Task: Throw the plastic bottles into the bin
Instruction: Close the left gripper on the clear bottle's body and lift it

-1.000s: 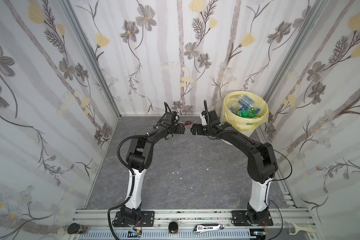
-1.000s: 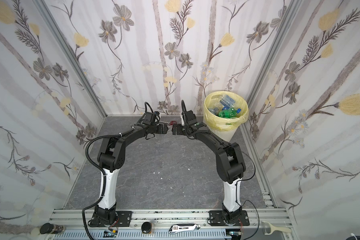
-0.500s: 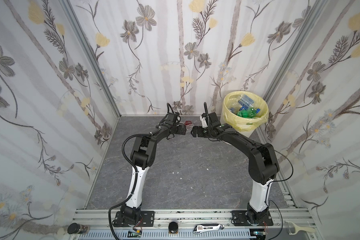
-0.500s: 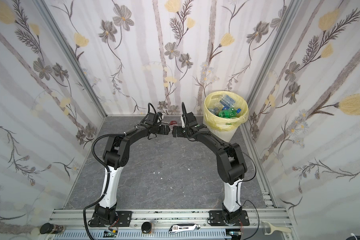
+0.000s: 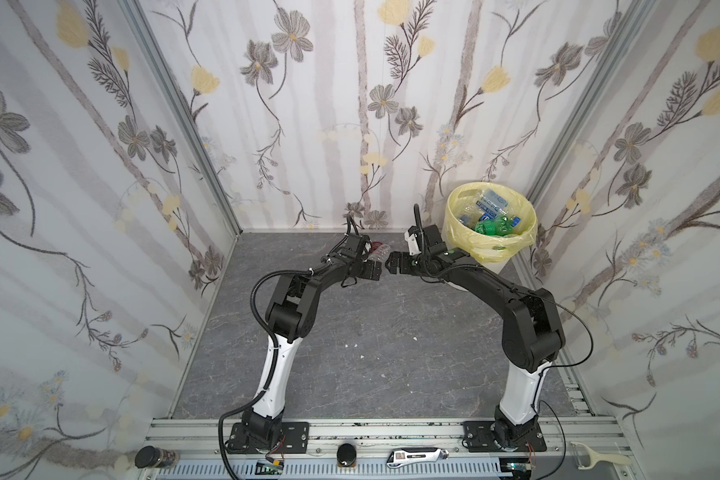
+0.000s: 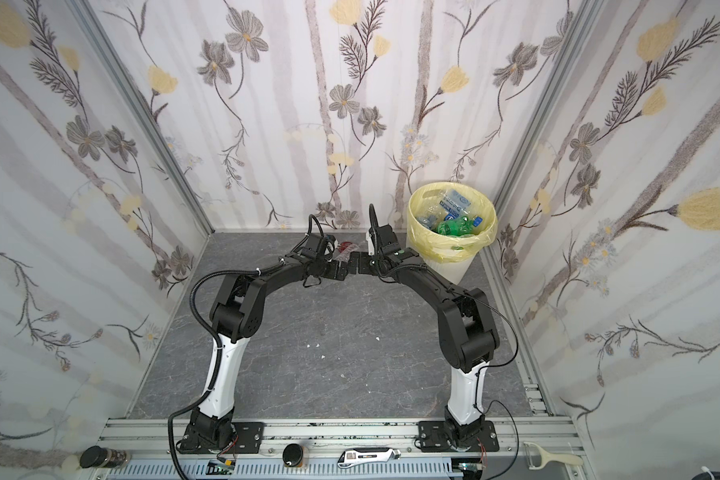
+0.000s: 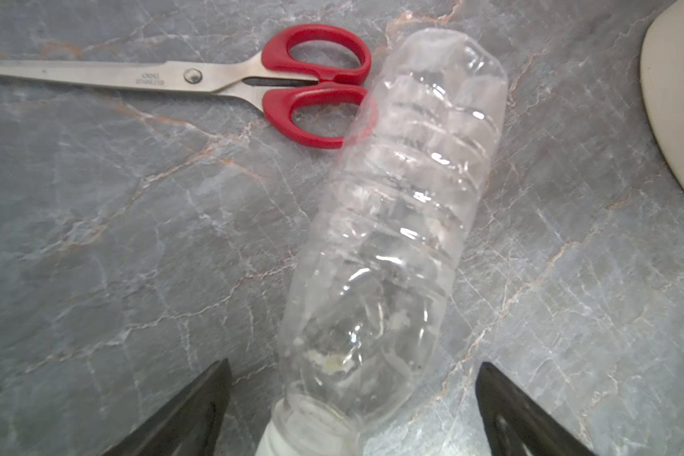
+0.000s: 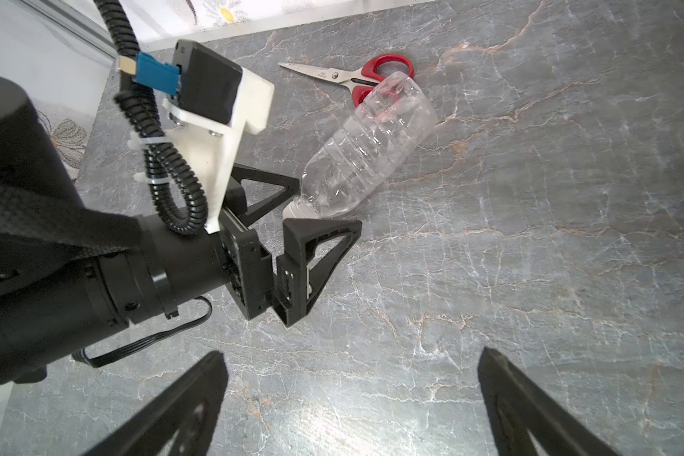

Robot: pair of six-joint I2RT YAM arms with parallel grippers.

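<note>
Bin: the bin, round and white, stands in the far right corner of the bench, lined with a pale yellow bag
Contents: plastic bottles heaped to the rim, clear with blue labels, green ones on top
Outside the bin: one clear bottle lies on its side on the bench near the back wall
Left pincer: the left pincer gapes wide around the bottle's neck, not clamped
Right pincer: the right pincer is spread wide over bare bench, holding nothing
Hidden: the white cap is cut off in the left wrist view; in both top views the arms cover most of the loose bottle and part of the bin's lower wall
Materials: the bottle is ribbed, dented and label-less; its base overlaps a red handle loop of the steel-bladed scissors; the bench is grey and marble-veined
</note>
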